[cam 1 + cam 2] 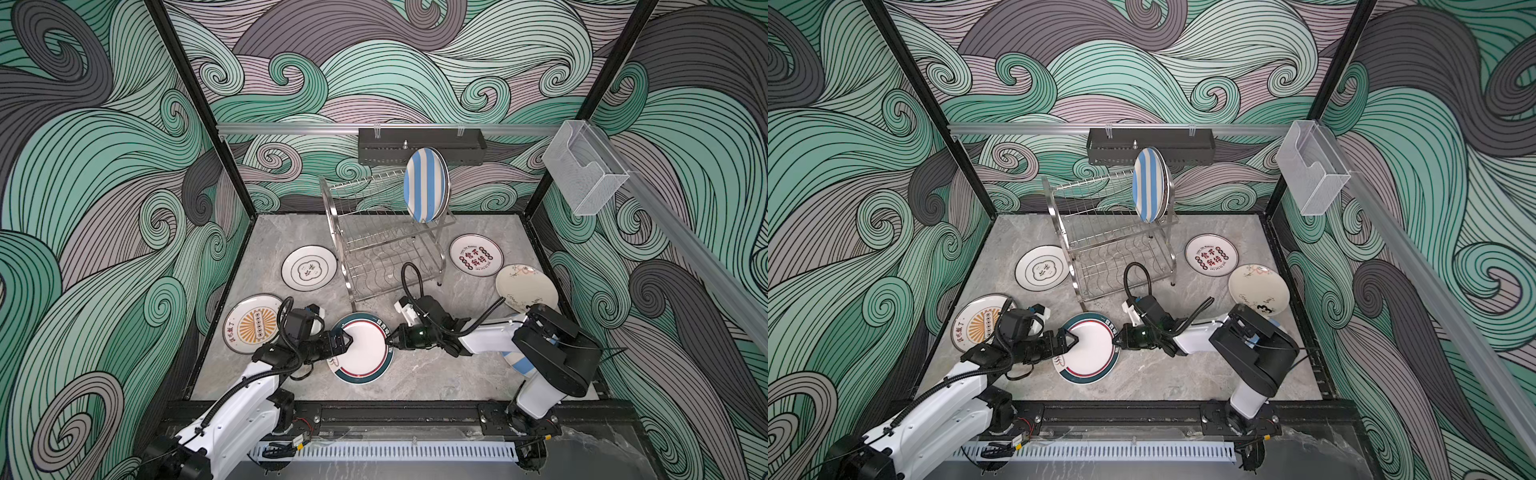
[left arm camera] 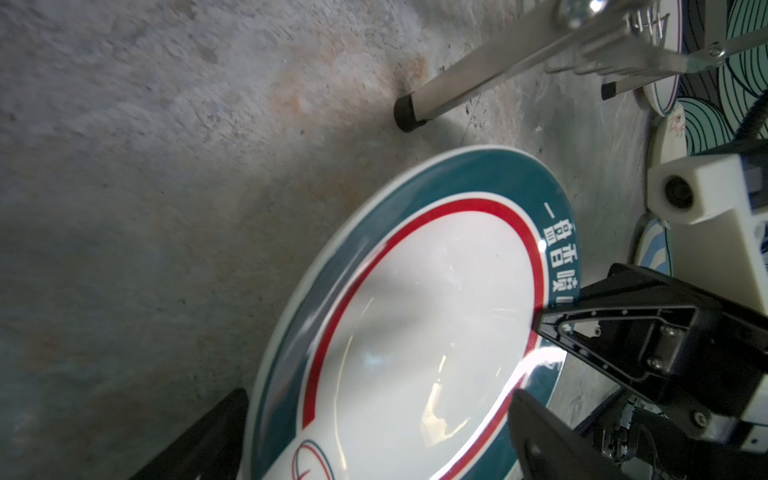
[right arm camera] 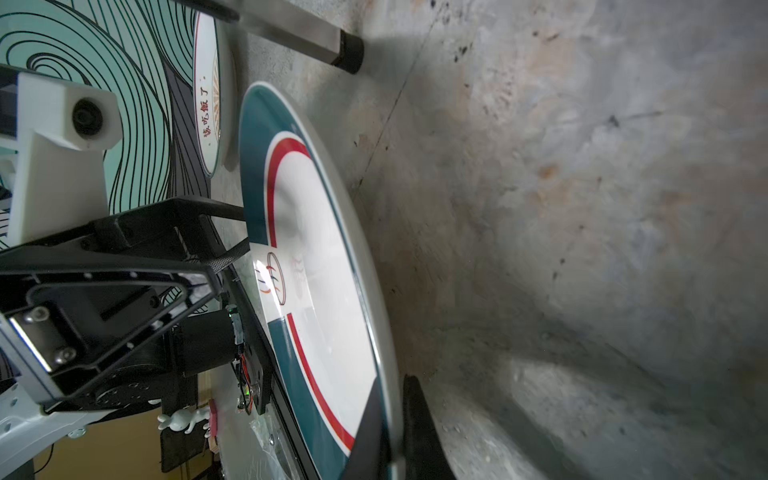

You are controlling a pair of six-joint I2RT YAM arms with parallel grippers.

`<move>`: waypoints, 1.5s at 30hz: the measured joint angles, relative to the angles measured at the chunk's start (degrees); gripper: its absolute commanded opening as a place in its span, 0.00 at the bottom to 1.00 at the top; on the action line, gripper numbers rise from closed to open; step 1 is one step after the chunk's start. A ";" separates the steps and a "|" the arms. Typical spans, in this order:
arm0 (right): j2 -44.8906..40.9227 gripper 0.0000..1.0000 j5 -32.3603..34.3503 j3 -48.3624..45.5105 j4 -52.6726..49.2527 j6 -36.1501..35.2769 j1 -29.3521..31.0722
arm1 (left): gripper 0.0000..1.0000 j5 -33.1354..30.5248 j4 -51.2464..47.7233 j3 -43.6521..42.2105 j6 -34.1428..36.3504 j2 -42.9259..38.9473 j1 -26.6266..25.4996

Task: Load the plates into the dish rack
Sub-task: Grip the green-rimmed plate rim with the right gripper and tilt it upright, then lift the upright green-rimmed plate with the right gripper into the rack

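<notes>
A teal-rimmed plate lies on the stone floor in front of the dish rack. My right gripper is shut on its right rim, one finger above and one below. My left gripper stands open over the plate's left edge, its fingers spread wide across the rim. A blue-white striped plate stands upright in the rack's upper tier. Flat on the floor lie a sunburst plate, a black-emblem plate, a red-black character plate and a cream plate.
The rack's black-capped foot stands close behind the teal plate. A black perforated tray hangs on the back wall and a silvery-white mesh basket on the right rail. Another striped plate lies partly hidden under the right arm.
</notes>
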 measured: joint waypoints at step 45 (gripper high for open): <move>-25.20 0.00 29.79 64.83 -69.24 -27.74 -12.52 | 0.99 -4.94 -2.01 15.74 5.20 8.11 -0.22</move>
